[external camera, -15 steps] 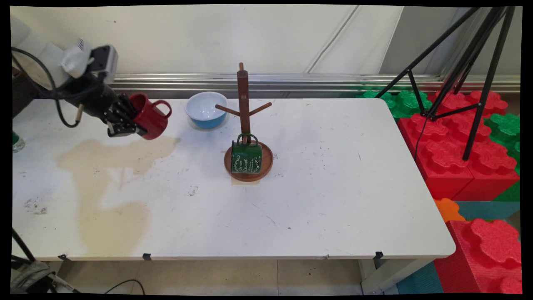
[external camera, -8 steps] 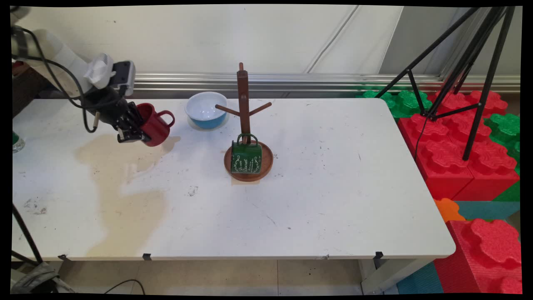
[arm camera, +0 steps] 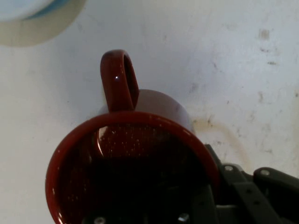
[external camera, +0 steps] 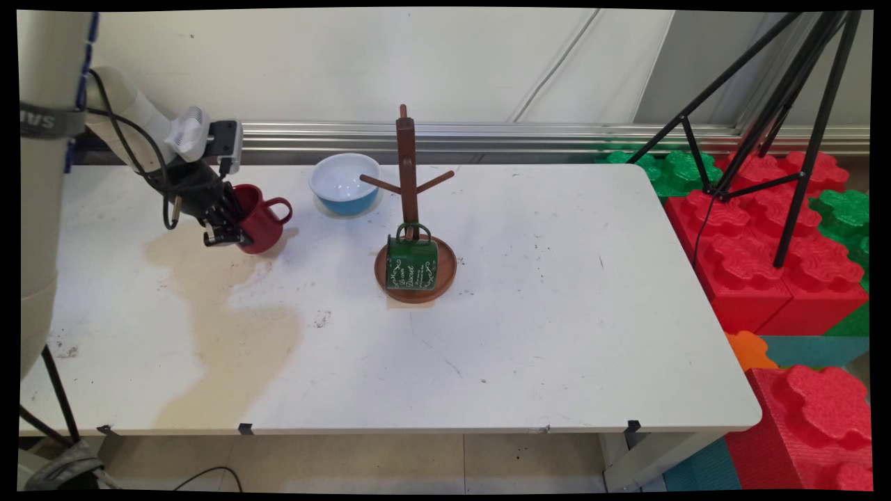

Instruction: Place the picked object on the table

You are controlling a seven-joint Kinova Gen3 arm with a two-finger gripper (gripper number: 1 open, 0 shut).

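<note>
My gripper (external camera: 226,226) is shut on the rim of a red mug (external camera: 261,219), at the table's far left. The mug hangs tilted, low over the table, its handle pointing right toward the bowl. In the hand view the red mug (arm camera: 135,154) fills the lower middle; I look into its dark mouth, the handle points up, and one finger (arm camera: 210,205) sits inside the rim. A blue bowl with a white inside (external camera: 344,182) stands just right of the mug. Beyond it a wooden mug tree (external camera: 407,167) rises from a round base, with a green mug (external camera: 412,263) hanging from a peg.
The arm's tan shadow (external camera: 230,327) spreads over the left half of the white table (external camera: 557,313). Right of the table are red and green foam blocks (external camera: 766,236) and a black tripod (external camera: 779,104). A metal rail runs along the wall behind.
The gripper with the red mug has moved right and down toward the table, and the mug has turned more upright. The bowl, mug tree and green mug have not moved.
</note>
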